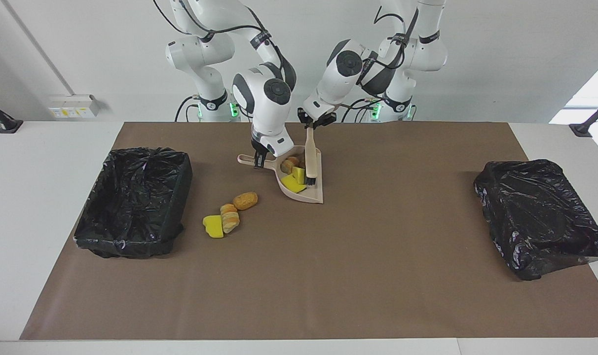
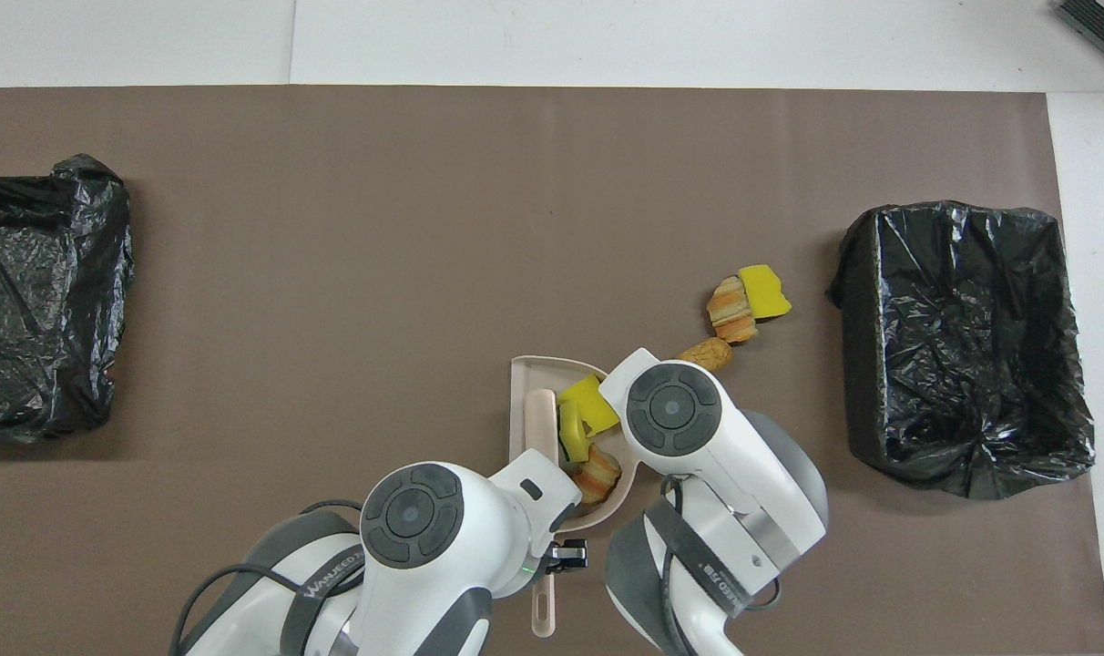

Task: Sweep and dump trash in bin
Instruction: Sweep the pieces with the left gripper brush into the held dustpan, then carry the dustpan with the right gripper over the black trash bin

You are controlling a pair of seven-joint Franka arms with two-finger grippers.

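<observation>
At centre frame in the facing view, the right gripper [image 1: 260,161] clenched the dustpan [image 1: 304,191] handle while the left gripper [image 1: 315,122] grasped the brush [image 1: 310,162], bristles inside the pan against bunched trash [image 1: 293,173]; three more pieces [image 1: 228,214] lay lower left, near the bin [image 1: 131,197]

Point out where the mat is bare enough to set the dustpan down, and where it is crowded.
Bare: the wide mat between the two black bins, farther from the robots than the dustpan. Crowded: around the dustpan, with both grippers and the brush, and the three loose pieces beside the open bin.
</observation>
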